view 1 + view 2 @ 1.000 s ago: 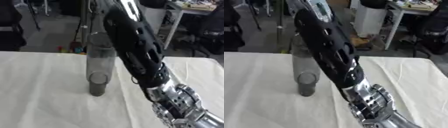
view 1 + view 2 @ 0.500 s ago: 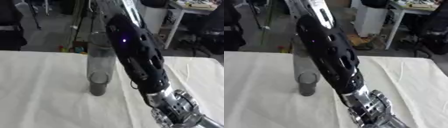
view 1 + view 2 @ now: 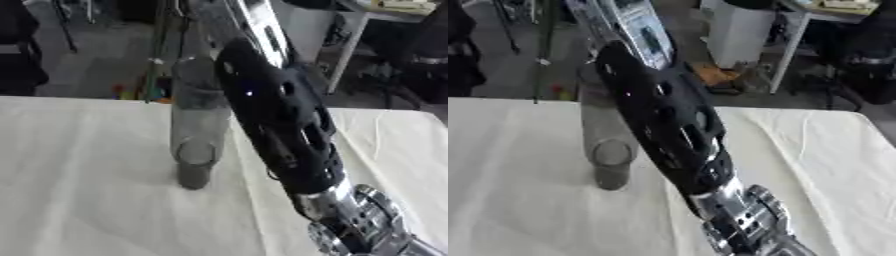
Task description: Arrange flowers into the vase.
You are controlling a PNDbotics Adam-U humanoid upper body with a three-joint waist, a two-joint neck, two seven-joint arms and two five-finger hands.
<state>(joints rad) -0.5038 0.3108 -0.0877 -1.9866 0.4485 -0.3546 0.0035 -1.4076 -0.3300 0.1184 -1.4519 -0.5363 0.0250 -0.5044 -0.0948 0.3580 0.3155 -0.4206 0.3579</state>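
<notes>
A tall, clear glass cylinder vase [image 3: 198,131] stands upright on the cream-cloth-covered tabletop [image 3: 79,190], towards the far edge and a little left of the middle; its rounded base shows darker through the glass near the cloth; what may be thin green stems [image 3: 161,47] rise behind or through its mouth, but against the cluttered floor beyond I cannot tell whether they are in the vase or merely behind it; no blossom is visible anywhere on the tabletop.

The right arm [image 3: 671,125], a long black perforated shell ending in a silver joint [image 3: 741,217] near the lower edge of the view, crosses the scene from the near right corner up towards the far edge, passing just beside the vase on its right; it looks close enough to touch the glass, though whether it does cannot be made out; the right hand itself lies beyond the top of both views, so whether its fingers are spread, curled or holding a flower is impossible to say; the left hand does not appear at all.

As to progress, I judge the task at most begun; the vase is upright and ready, but no flower can be confirmed seated in it; the placing of stems, and any tidying of them, seems yet to be done.
</notes>
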